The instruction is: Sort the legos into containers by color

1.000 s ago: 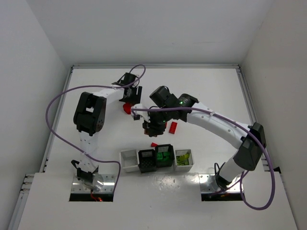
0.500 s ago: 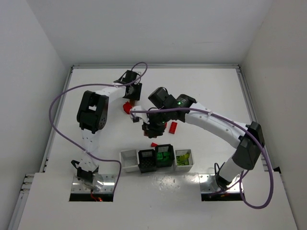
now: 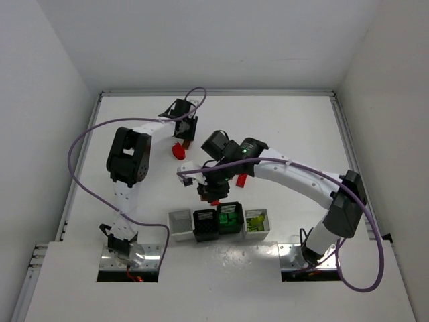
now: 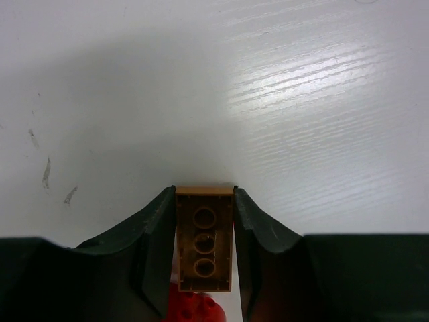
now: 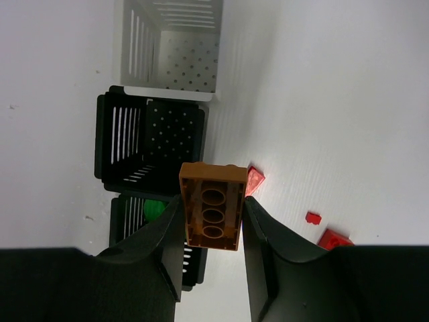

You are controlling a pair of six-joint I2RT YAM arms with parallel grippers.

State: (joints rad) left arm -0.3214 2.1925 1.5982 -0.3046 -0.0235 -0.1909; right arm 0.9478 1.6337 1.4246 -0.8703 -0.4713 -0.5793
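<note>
Right pincer [image 5: 212, 209] grips an orange-brown brick [image 5: 213, 178] at 12 o'clock of the empty black slotted bin [image 5: 120, 144]; centre it above before releasing; left pincer [image 4: 204, 201] clamps a second brick [image 4: 204, 245] on the counter [image 4: 301, 100].

The table [image 3: 301, 121] is white and smooth. Plain white walls [image 3: 40, 100] stand on three sides of it. Bright light shines on the top.

Four bins [image 3: 179, 225]; two orange-brown bricks [image 4: 204, 241], [image 5: 213, 204]; two arms [image 3: 127, 157], [image 3: 301, 176].
</note>
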